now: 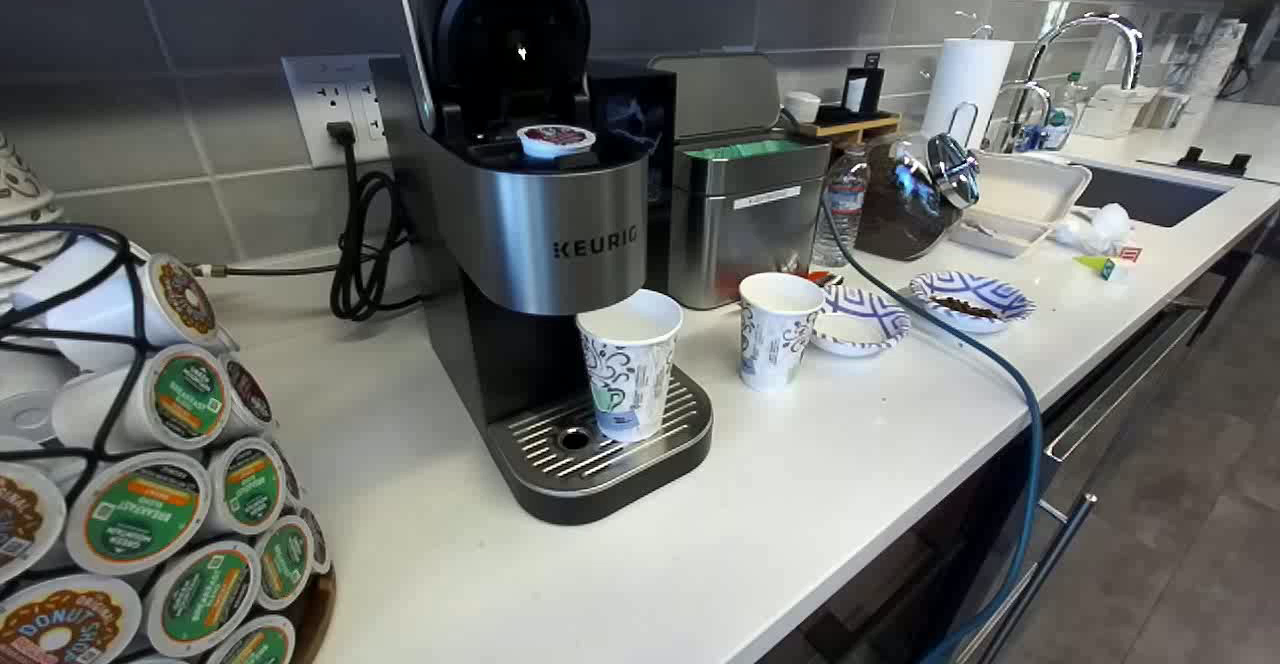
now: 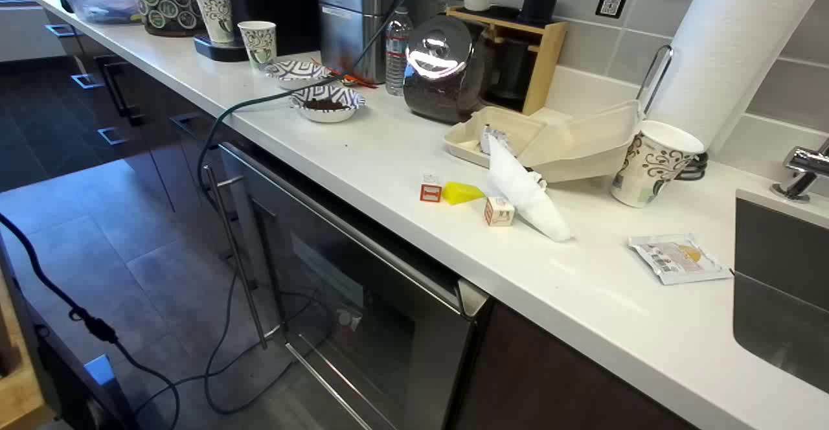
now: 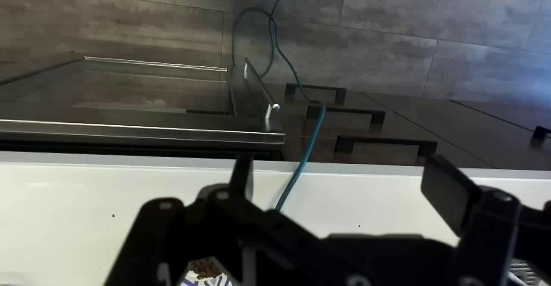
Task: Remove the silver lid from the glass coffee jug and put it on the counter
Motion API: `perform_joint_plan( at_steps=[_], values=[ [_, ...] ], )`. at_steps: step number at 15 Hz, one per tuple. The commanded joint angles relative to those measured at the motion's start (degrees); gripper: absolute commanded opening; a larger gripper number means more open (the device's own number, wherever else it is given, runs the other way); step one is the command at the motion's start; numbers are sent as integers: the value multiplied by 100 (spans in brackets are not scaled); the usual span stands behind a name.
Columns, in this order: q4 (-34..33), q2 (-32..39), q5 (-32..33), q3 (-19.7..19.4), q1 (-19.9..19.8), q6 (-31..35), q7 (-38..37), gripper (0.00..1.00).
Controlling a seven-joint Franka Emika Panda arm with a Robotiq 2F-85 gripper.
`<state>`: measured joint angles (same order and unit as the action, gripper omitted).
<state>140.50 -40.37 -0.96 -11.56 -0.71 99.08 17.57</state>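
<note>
"White counter (image 2: 583, 300) against grey tile (image 1: 280, 4), I've got that. Where's the silver lid (image 2: 439, 48)?"

"Seated on the glass coffee jug (image 2: 435, 101), in both exterior views."

"My gripper (image 3: 340, 178)?"

"Only the wrist view gives me that: fingers (image 3: 447, 195) spread wide apart. Only an exterior view shows me the coffee pod (image 1: 556, 140) sitting on the coffee machine (image 1: 540, 234)."

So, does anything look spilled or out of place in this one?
Yes: the blue cable crosses the counter and hangs past its front edge to the floor, a possible snag. The wrist view shows two dark specks on the counter, perhaps stray coffee. The silver lid looks in place on the glass coffee jug.
</note>
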Motion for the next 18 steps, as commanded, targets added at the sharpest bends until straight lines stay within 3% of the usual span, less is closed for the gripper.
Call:
perform_joint_plan(
  at_steps=[1, 7, 9, 12, 15, 18],
  values=[
    [-13, 11, -27, 39, -50, -14, 25, 100],
    [-13, 11, -27, 39, -50, -14, 25, 100],
    [-195, 215, -611, -371, 36, 306, 238, 100],
    [-875, 939, -1140, -1177, -64, 729, 782, 100],
    [-1623, 1728, -2093, -1947, -29, 860, 1238, 100],
    [-2193, 2499, -3333, -2107, -18, 1135, 997, 100]
  ],
)
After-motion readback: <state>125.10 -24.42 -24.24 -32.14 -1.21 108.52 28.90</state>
